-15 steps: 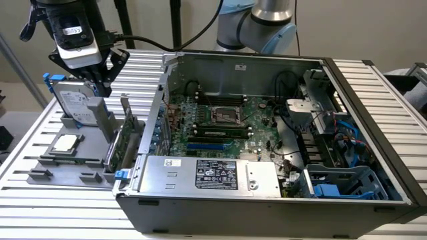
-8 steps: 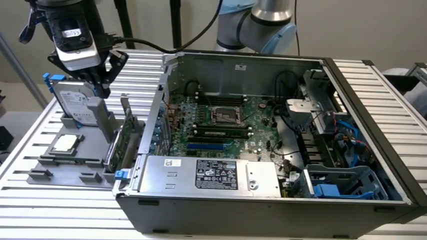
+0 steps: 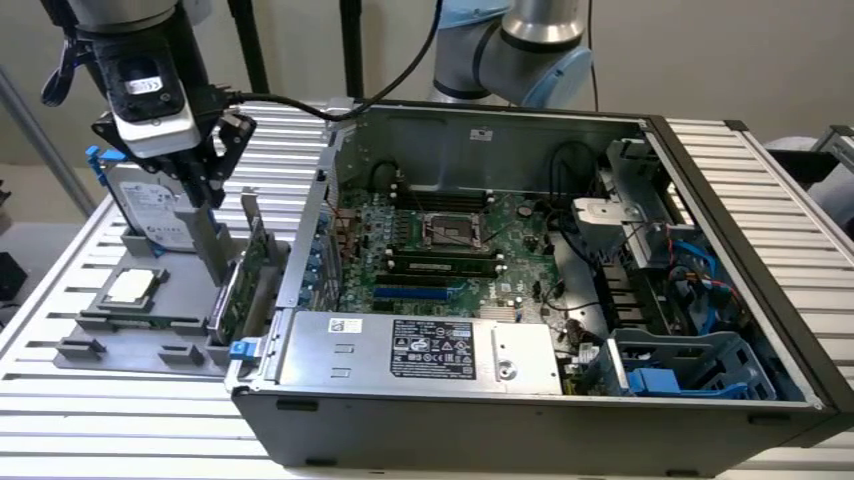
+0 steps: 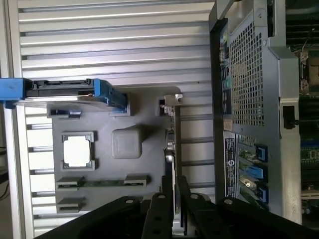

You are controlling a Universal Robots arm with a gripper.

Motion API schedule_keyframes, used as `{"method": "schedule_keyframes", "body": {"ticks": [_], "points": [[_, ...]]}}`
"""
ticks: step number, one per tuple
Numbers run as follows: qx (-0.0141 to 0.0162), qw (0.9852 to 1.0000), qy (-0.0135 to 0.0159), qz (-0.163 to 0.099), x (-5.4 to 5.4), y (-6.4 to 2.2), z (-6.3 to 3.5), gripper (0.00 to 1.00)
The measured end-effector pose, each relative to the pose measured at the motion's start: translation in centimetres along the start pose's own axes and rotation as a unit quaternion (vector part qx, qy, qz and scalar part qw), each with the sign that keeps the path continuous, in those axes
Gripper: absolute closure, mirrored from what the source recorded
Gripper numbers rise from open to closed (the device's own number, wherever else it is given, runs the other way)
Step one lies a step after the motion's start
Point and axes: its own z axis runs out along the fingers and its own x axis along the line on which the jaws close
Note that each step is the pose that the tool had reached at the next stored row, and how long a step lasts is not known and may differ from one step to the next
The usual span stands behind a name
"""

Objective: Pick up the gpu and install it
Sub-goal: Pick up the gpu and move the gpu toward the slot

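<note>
**Gripper down over the gpu at the parts tray**

I have the gripper (image 4: 174,203) low over the grey parts tray (image 4: 144,162), which sits on the slatted table (image 3: 54,400) just beside the open computer case (image 3: 747,210), on the exterior view's left of it.

The gpu (image 3: 242,290) stands on edge in its slot at the side of the tray nearest the case. Its green board is upright and its silver bracket (image 4: 172,98) is at the far end from the gripper.

In the wrist view I see the card edge-on, as a thin line running from the bracket straight toward the gripper. Its long axis lies parallel to the case's perforated side wall (image 4: 246,74). The gripper's closing line runs across the card's thin dimension, not along its length, so it is lined up with the upper edge. The jaws are still above the card, and its upper edge is not yet between them.

The card looks seated in the tray, so I judge it not yet lifted. The motherboard (image 3: 454,250) lies in the case with nothing installed from this tray.

The hard drive (image 3: 147,205) with blue rails and the CPU chip (image 3: 134,287) sit in their own holders, apart from the gripper.
</note>
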Motion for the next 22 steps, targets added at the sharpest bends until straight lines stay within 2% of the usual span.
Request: {"method": "schedule_keyframes", "body": {"ticks": [5, 13, 14, 22], "points": [[0.0001, 1.0, 0.0001, 0.0, 0.0, -0.51, 0.88, 1.0], [0.0, 1.0, 0.0, 0.0, -0.1, -1.8, 2.3, 1.0], [0.0001, 1.0, 0.0, 0.0, -0.2, -1.92, 2.47, 0.0], [0.0, 1.0, 0.0, 0.0, -0.9, -2.11, 3.94, 0.0]]}}
